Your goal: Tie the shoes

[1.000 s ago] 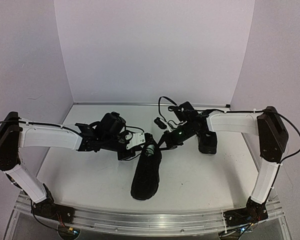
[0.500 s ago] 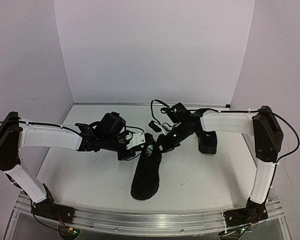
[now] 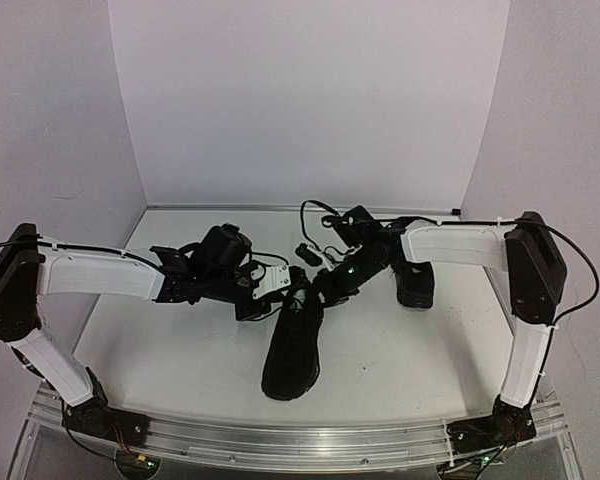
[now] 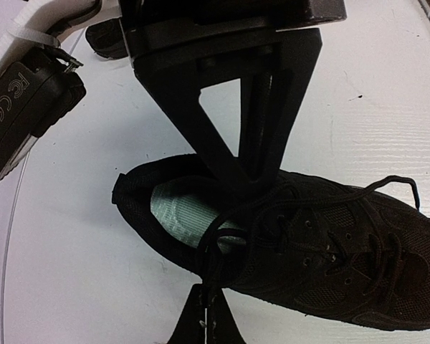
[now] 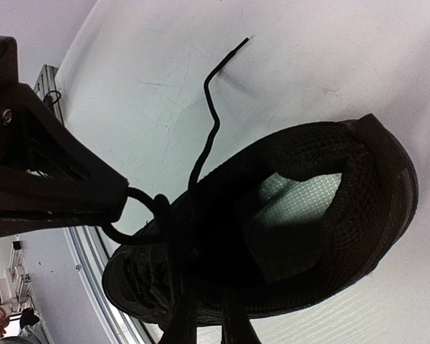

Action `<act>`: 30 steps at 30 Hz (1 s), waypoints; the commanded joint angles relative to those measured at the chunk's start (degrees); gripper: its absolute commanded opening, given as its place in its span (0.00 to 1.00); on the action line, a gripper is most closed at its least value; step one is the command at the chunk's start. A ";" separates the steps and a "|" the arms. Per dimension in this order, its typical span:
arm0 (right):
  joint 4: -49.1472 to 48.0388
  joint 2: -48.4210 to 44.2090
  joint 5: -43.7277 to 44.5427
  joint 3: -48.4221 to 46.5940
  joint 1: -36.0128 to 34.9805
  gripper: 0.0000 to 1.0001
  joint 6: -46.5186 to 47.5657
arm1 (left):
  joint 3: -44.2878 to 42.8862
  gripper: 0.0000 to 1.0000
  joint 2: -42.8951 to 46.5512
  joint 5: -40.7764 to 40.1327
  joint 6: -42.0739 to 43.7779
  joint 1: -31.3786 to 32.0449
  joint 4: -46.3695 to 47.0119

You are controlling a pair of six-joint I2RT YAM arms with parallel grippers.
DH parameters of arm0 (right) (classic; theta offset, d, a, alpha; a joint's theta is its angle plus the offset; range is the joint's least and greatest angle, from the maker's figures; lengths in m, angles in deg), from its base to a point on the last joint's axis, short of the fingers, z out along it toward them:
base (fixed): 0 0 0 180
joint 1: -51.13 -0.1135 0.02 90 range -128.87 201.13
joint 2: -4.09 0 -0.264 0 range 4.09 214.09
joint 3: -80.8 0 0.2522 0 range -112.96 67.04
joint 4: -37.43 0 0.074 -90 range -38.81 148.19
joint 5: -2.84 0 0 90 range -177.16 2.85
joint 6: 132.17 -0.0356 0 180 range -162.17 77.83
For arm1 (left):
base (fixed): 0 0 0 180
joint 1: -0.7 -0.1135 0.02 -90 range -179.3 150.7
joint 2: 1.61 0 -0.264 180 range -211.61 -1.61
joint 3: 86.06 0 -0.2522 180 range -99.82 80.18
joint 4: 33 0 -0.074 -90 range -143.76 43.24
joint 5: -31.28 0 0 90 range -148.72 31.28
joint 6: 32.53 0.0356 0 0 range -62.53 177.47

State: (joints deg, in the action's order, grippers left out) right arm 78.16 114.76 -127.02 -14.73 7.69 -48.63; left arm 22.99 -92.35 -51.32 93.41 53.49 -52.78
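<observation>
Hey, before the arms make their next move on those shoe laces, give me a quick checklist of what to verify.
1. Left tool shut on a lace of the near shoe: ok.
2. Right tool gripping a lace: cannot tell.
3. Free lace end untangled and in open view: ok.
4. Bow finished: not ok.
5. Second shoe apart from the near one: ok.

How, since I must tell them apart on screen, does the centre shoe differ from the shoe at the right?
The centre shoe lies in the open, seen full length, toe toward the near edge; the right shoe sits farther back, partly under the right arm. The centre shoe shows loose laces and a pale green insole; the right shoe's laces and inside cannot be made out. Both are black shoes.
</observation>
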 commanded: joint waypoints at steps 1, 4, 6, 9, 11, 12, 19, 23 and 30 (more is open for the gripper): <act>0.03 -0.44 -2.51 -1.36 -0.33 0.13 0.54 | -0.43 0.00 0.80 0.83 -0.27 -0.32 1.16; -0.24 -0.19 -3.29 -1.24 -0.33 0.15 0.29 | -0.54 0.00 0.46 0.78 -0.18 -0.32 0.84; -0.33 -0.13 -3.24 -1.28 -0.36 0.16 0.13 | -0.58 0.00 0.31 0.70 -0.17 -0.32 0.70; -0.35 -0.26 -2.84 -1.46 -0.33 0.17 0.04 | -0.62 0.00 0.37 0.82 -0.17 -0.35 0.72; -0.28 -0.27 -1.94 -1.56 -0.33 0.17 -0.15 | -0.56 0.00 0.49 0.80 -0.17 -0.32 0.67; -0.29 -0.20 -1.45 -1.65 -0.33 0.17 -0.30 | -0.56 0.00 0.53 0.85 -0.17 -0.32 0.67; -0.33 0.44 0.79 -2.26 -0.58 0.18 -1.85 | -0.55 0.00 0.32 1.06 -0.17 -0.30 0.92; -0.34 0.16 1.26 -2.40 -0.90 0.21 -2.27 | -0.55 0.00 0.17 1.19 -0.21 -0.33 1.09; -0.42 0.86 2.00 -2.16 -2.03 0.22 -2.26 | -0.44 0.00 0.25 1.39 -0.35 -0.31 1.28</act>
State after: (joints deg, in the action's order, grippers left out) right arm 78.15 114.76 -126.63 -15.05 6.66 -50.81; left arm 22.99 -92.37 -51.07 93.41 53.45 -52.78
